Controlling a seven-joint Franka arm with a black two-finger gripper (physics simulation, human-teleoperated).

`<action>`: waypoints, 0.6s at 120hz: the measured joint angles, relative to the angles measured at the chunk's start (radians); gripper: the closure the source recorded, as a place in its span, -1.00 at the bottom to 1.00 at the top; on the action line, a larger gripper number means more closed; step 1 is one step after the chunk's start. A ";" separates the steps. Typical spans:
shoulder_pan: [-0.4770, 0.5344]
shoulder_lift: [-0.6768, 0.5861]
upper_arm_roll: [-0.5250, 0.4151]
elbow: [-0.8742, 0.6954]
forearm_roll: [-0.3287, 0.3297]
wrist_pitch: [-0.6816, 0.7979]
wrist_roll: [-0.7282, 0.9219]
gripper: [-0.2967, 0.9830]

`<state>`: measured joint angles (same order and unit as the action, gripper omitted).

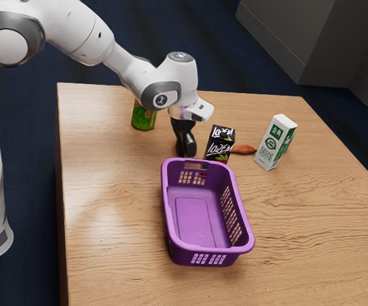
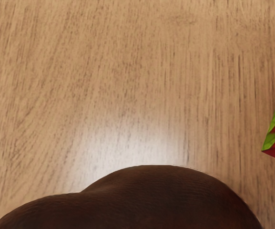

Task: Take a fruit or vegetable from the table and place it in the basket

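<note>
The fingers (image 1: 186, 152) are seen just beyond the basket's (image 1: 194, 247) far short rim; whether they are apart or together cannot be told. Close under the hand in the wrist view, a dark brown, rounded lump (image 2: 166, 200) is seen, judged to be the fruit or vegetable wanted; whether it is held cannot be told. By its look it may be firm, fairly dense and smooth enough to roll, so it is best gripped across its narrower middle, squarely, with moderate pressure.

By the basket's same far end, the black juice carton (image 1: 220, 144) stands upright near the hand and could be knocked by a sideways swing. Farther from the basket, a reddish-brown, tapered piece of produce (image 1: 243, 149) lies between that carton and the white carton (image 1: 276, 142). The green can (image 1: 143, 116) stands beyond the basket, toward the exterior view's left.

For the carry, the basket's far rim should be cleared with height first; within its walls, open floor is offered for a low release.
</note>
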<state>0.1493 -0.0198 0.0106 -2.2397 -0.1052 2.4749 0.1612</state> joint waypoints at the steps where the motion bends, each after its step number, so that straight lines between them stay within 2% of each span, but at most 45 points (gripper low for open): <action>1: -0.001 0.000 0.000 0.000 -0.001 0.001 -0.001 -0.14; 10: -0.004 -0.002 -0.001 0.000 -0.009 0.009 -0.010 -0.27; 19: -0.012 -0.013 0.000 0.000 -0.015 0.014 -0.026 -0.12; 37: -0.050 -0.075 0.003 -0.002 -0.013 0.021 -0.062 -0.09; 45: -0.047 -0.142 0.004 -0.032 -0.014 0.021 -0.079 -0.10; 53: -0.040 -0.270 0.000 -0.114 -0.011 0.020 -0.104 -0.11; 63: -0.043 -0.392 -0.087 -0.150 -0.009 0.012 -0.141 -0.11; 72: -0.053 -0.449 -0.180 -0.146 -0.007 0.004 -0.181 -0.11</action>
<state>0.0967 -0.4687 -0.1698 -2.3861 -0.1125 2.4793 -0.0196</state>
